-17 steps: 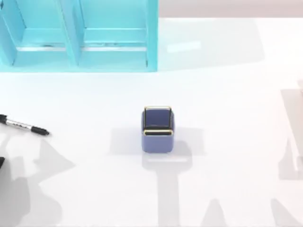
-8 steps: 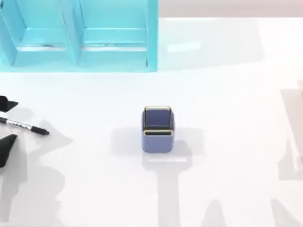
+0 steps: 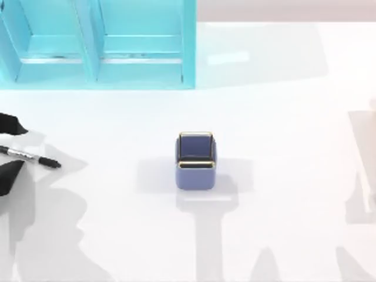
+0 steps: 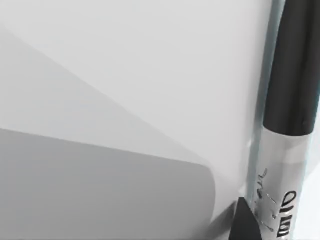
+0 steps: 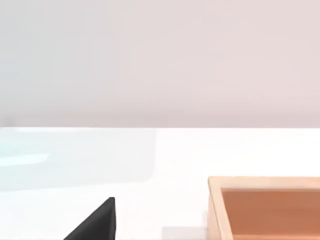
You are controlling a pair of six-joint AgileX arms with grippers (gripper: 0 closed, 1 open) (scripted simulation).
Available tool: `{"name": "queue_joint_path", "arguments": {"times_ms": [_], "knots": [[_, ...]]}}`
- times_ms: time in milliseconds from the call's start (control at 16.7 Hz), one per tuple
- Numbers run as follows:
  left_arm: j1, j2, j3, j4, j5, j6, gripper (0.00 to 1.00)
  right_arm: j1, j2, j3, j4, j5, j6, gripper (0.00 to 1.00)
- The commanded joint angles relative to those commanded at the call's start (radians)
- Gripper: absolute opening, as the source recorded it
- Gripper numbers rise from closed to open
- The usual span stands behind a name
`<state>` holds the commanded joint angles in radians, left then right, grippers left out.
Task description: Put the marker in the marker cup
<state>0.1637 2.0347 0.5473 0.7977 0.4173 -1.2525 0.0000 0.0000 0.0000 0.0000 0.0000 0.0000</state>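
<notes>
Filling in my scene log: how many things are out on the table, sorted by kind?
Markers: 1, the marker
Cups: 1, the marker cup
Shelf units: 1, the turquoise shelf unit
Wooden boxes: 1, the wooden box
Total: 4

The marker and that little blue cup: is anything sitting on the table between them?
No. In the top view, only bare white table separates the marker from the marker cup; the left gripper straddles the marker.

I see a marker [image 3: 30, 156] with a black cap, a pale grey body and small dark print. The marker cup [image 3: 195, 160] is blue-purple with a thin gold rim, the shelf [image 3: 97, 44] is turquoise, and the bench [image 3: 282, 117] is white.
</notes>
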Motion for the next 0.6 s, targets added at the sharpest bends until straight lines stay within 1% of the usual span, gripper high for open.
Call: {"name": "queue_joint_path", "arguments": {"times_ms": [120, 600], "knots": [[0.0, 0.0, 0.0, 0.0, 0.0, 0.0, 1.0, 0.0, 0.0, 0.0, 0.0, 0.0, 0.0, 1.0], [0.0, 0.0, 0.0, 0.0, 0.0, 0.0, 0.4, 0.0, 0.0, 0.0, 0.0, 0.0, 0.0, 1.0]]}}
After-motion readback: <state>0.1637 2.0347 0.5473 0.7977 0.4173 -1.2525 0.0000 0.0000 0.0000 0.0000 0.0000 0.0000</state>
